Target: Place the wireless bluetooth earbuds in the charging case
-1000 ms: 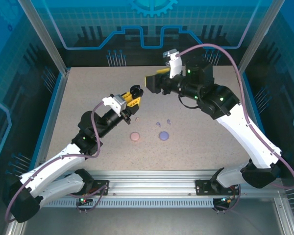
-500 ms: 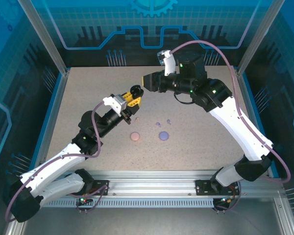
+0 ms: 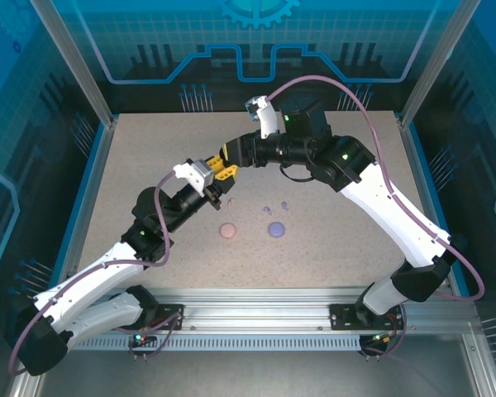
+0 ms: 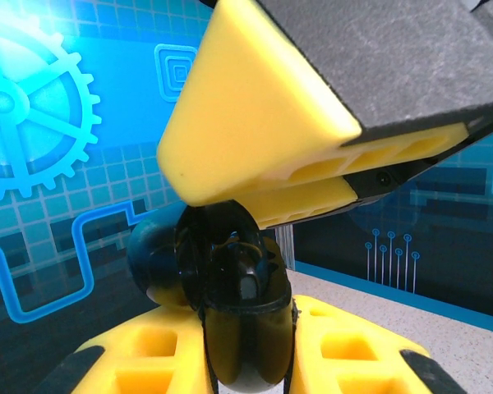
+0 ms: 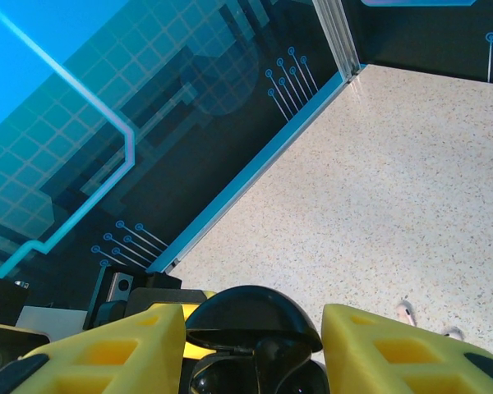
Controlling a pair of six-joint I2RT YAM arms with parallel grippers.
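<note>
Above the middle of the table (image 3: 347, 240), the left gripper (image 3: 222, 169) holds the charging case (image 4: 238, 328), and the right gripper (image 3: 229, 155) reaches in from the right with a finger on either side of it. Nearer the arm bases, the left round case (image 3: 228, 231) and the right round case (image 3: 276, 229) lie side by side. One earbud (image 3: 267, 209) and a second earbud (image 3: 285, 203) lie just behind the right one.

Glossy black charging case (image 4: 238, 328) held aloft, round lid hinged open, pale pink case (image 3: 228, 231) and lavender case (image 3: 276, 229) closed, flat, side by side, two tiny lavender earbuds (image 3: 267, 209) just beyond — two pale pink earbuds (image 5: 407, 310) lying close together.
</note>
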